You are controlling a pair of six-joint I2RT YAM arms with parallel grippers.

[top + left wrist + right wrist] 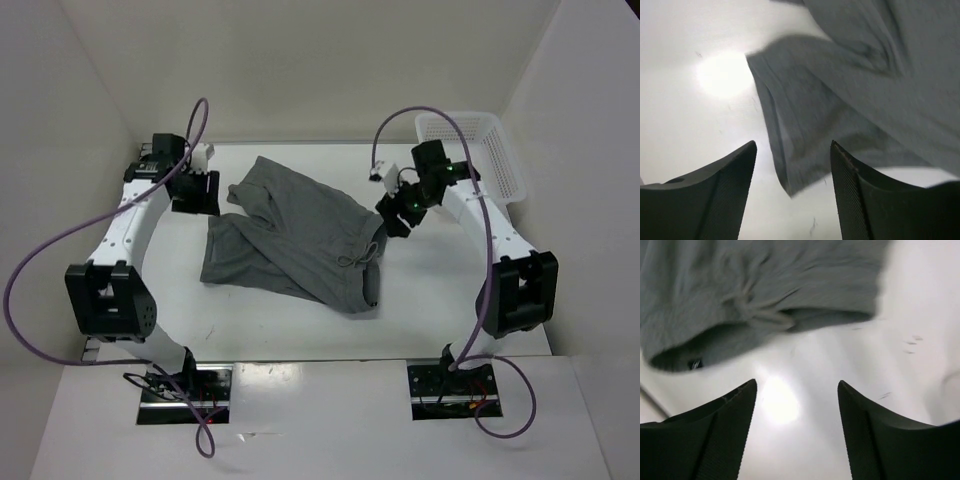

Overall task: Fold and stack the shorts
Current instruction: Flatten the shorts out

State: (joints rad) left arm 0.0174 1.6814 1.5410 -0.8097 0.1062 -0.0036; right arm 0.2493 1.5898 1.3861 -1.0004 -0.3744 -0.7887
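Observation:
The grey shorts [295, 235] lie loosely spread and rumpled in the middle of the white table, waistband with drawstring at the right. My left gripper [205, 195] is open and empty just left of the shorts' far-left leg; in the left wrist view a leg corner [790, 155] lies between and beyond its fingers [730, 185]. My right gripper [392, 222] is open and empty just right of the waistband; in the right wrist view the waistband and drawstring [755, 310] lie beyond its fingers [865, 430], over bare table.
A white plastic mesh basket [480, 150] stands at the far right corner behind the right arm. White walls enclose the table [300, 330] on the left, back and right. Purple cables loop off both arms.

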